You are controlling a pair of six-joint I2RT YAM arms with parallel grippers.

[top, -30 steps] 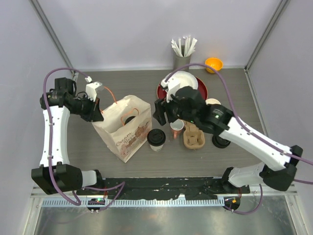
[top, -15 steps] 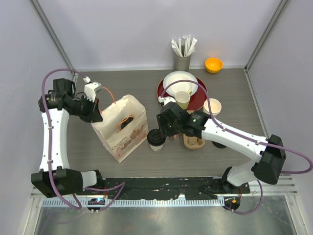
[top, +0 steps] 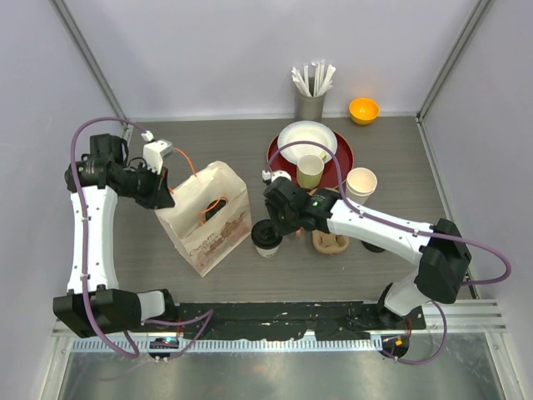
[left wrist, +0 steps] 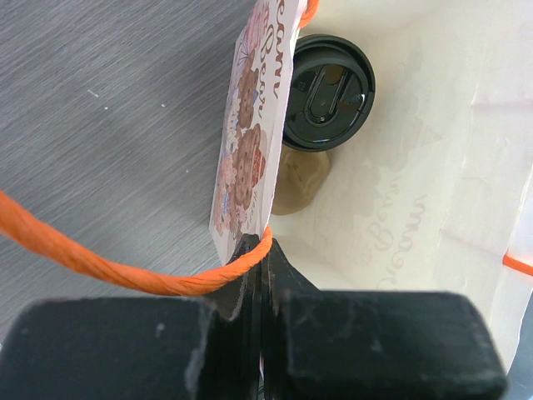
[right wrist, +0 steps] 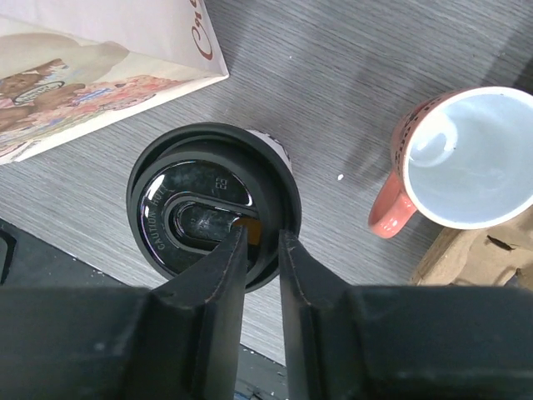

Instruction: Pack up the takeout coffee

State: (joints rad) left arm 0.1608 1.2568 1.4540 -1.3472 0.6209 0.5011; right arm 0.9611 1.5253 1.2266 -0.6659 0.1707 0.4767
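Status: half packed. One cream-white paper cup with black round lid sits inside the printed paper bag, whose rim my left gripper pinches. The second cup stands outside, just beside the bag. My right gripper is at its lid; I cannot tell whether it grips.

You are looking at the bag standing on the table with one lidded cup sitting inside it. The left gripper is pinching the bag's left wall. Just right of the bag the second lidded cup is standing on the table, with the right gripper hanging over its lid. Farther right of the bag a mug and then a cup carrier are sitting. Behind the bag to its right, a plate is carrying a bowl.
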